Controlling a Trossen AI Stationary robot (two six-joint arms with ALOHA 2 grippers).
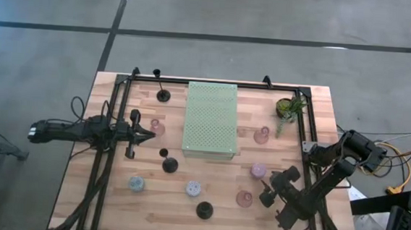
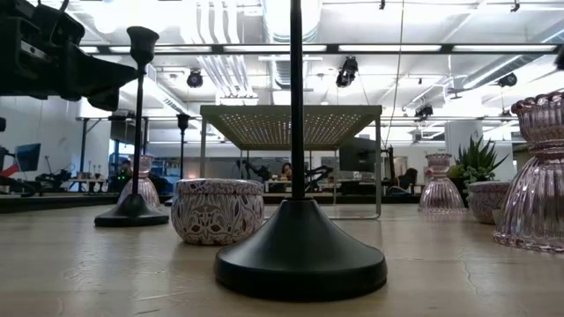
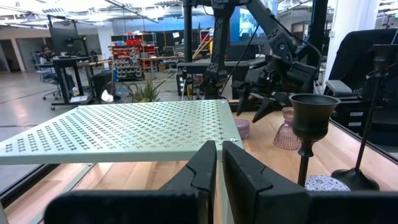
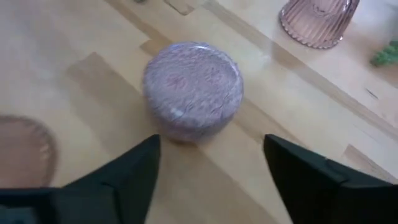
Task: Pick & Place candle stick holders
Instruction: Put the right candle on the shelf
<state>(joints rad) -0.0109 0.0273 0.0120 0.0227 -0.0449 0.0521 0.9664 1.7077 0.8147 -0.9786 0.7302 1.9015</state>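
Candle holder set down, right gripper standing clear

Table (image 1: 112, 203) carries the green raised stand, with holders scattered around it. Right gripper (image 4: 211, 165) stands with fingers spread wide and nothing between them; the lilac round holder (image 4: 193, 90) sits on the wood just ahead. Release looks finished; next comes closing on the lilac holder. Left gripper (image 3: 219, 168), fingers together and empty, waits beside the stand's edge.
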